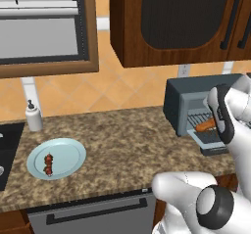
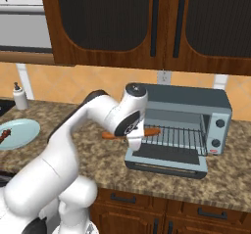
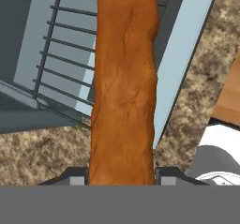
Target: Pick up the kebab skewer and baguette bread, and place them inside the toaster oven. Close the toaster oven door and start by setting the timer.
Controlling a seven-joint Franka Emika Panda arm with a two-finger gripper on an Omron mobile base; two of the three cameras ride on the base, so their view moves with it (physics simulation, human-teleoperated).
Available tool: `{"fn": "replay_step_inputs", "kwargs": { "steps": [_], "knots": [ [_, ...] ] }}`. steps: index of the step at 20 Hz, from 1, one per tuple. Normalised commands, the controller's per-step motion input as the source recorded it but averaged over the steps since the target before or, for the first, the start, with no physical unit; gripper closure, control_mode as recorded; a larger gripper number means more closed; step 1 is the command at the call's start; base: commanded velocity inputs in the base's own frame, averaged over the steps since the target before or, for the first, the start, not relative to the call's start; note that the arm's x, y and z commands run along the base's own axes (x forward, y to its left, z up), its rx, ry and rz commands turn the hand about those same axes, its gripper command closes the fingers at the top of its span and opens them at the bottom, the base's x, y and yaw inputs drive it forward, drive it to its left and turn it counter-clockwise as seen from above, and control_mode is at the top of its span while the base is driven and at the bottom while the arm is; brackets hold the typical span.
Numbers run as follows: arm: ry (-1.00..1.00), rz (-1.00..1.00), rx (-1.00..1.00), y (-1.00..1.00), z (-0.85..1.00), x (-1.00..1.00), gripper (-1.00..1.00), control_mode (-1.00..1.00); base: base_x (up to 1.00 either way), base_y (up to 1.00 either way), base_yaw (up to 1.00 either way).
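Left base view, counter: a speckled brown granite counter carries a round pale blue plate at the left.
Left base view, skewer: the short kebab skewer with dark red-brown meat chunks lies on that plate, well apart from the oven.
Left base view, bottle: a small white dispenser bottle stands by the wall behind the plate.
Right base view, oven: the boxy dark blue-grey toaster oven sits on the counter, its lighter blue-grey door folded down flat and its wire rack exposed.
Right base view, loaf: the long slim orange-brown baguette bread lies level at the oven's open mouth, 1 end over the rack.
Hand view, gripper: the 2-finger gripper is clamped on the baguette, a finger against each side of the loaf.
Hand view, loaf position: the baguette runs away from the fingers, above the door and the rack.
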Motion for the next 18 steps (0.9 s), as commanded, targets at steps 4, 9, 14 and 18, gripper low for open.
{"fn": "replay_step_inputs", "kwargs": {
  "steps": [4, 9, 14, 18],
  "knots": [
    [-0.03, 0.0, 0.04, -1.0, 0.02, 0.16, 1.0, -1.0, 0.0, 0.0, 0.0],
    [-0.04, -0.03, 0.13, -0.44, 0.0, 0.34, 1.0, -1.0, 0.0, 0.0, 0.0],
    [-0.03, -0.04, 0.12, -0.28, -0.08, 0.27, 1.0, -1.0, 0.0, 0.0, 0.0],
    [-0.01, -0.1, 0.0, -0.07, -0.19, 0.42, 1.0, -1.0, 0.0, 0.0, 0.0]
  ]
}}
